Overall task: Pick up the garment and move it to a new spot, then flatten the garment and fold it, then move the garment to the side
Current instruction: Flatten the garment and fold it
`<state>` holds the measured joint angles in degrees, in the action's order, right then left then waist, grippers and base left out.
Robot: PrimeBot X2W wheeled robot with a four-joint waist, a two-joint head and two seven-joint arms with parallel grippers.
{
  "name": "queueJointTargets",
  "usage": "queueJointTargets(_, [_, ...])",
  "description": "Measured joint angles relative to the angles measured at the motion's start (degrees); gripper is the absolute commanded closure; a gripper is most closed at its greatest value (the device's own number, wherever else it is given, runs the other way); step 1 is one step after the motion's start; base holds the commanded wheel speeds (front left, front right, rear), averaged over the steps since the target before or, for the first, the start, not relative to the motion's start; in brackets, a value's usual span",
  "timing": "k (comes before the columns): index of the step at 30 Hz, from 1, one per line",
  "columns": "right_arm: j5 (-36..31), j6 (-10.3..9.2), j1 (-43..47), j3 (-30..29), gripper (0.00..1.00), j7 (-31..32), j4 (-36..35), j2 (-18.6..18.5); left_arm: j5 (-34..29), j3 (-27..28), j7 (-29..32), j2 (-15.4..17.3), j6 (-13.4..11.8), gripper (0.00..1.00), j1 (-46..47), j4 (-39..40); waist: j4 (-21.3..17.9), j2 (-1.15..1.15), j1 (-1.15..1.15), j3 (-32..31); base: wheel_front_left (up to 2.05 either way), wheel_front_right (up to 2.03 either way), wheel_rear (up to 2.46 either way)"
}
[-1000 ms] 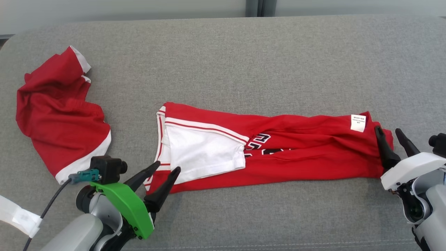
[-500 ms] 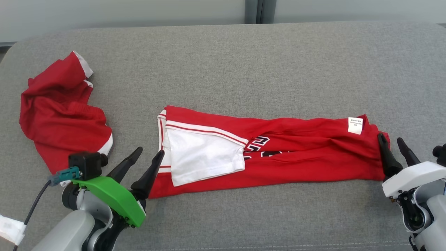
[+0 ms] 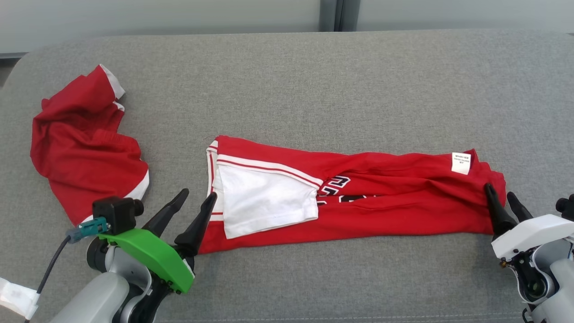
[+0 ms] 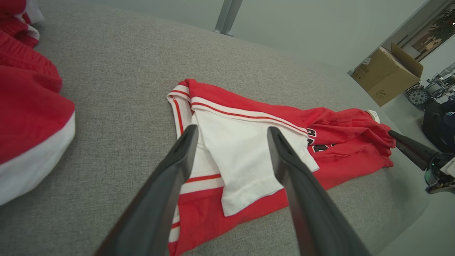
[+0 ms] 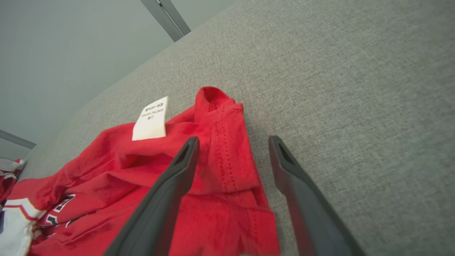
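My left gripper (image 3: 198, 194) and right gripper (image 3: 498, 190) both hang wide open, holding nothing, 1 at each end of the jersey (image 3: 358, 206). It lies as a long strip across the cushion (image 3: 314, 89). Looks like folding's underway; next I'd pinch both ends cleanly. Another red garment (image 3: 85, 148) sits crumpled far left.

The left claw (image 4: 231, 129) hangs spread wide above the long folded garment (image 4: 245, 156) on the grey surface (image 4: 117, 81); a crumpled red cloth (image 4: 25, 106) lies apart at left.
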<state>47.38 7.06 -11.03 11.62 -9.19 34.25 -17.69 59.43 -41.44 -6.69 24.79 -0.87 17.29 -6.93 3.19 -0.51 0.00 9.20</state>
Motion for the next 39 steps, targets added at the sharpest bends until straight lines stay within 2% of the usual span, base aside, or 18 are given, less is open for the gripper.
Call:
queueJointTargets(8, [2.0,0.0,-0.2,-0.4,0.0,2.7,1.3,1.4,0.0,0.0,0.0,0.0,-0.2,0.0,-0.1,1.2,0.8,0.0,0.0,0.9,0.0,0.0,0.0])
queueJointTargets(17, [3.1,-0.48,-1.6,-1.8,0.0,4.0,3.1,1.3,-0.1,0.1,0.0,0.0,-0.7,0.0,-0.1,1.8,2.1,0.0,0.0,1.8,0.0,0.0,0.0])
queueJointTargets(28, [4.6,-0.55,-2.9,-0.5,0.0,7.3,4.7,1.7,-0.1,0.2,0.0,0.0,-0.7,0.0,-0.1,1.8,2.7,0.0,0.0,1.7,0.0,0.0,0.0])
queueJointTargets(29, [4.6,-0.54,-3.1,-0.2,0.48,7.7,4.8,1.8,0.0,0.2,0.0,0.0,-0.8,0.0,-0.1,1.8,2.7,0.0,0.0,1.7,0.0,0.0,0.0])
queueJointTargets(32, [4.6,-0.54,-3.7,0.2,1.0,8.1,5.2,1.9,0.1,0.2,0.0,0.0,-1.0,0.0,-0.1,1.8,2.8,0.0,0.0,1.6,0.0,0.0,0.0])
queueJointTargets(39, [4.2,-0.53,-4.4,1.2,1.0,8.1,5.2,3.1,0.1,0.2,0.0,0.0,-1.2,0.0,-0.1,1.9,2.6,0.0,0.0,1.4,0.0,0.0,0.0])
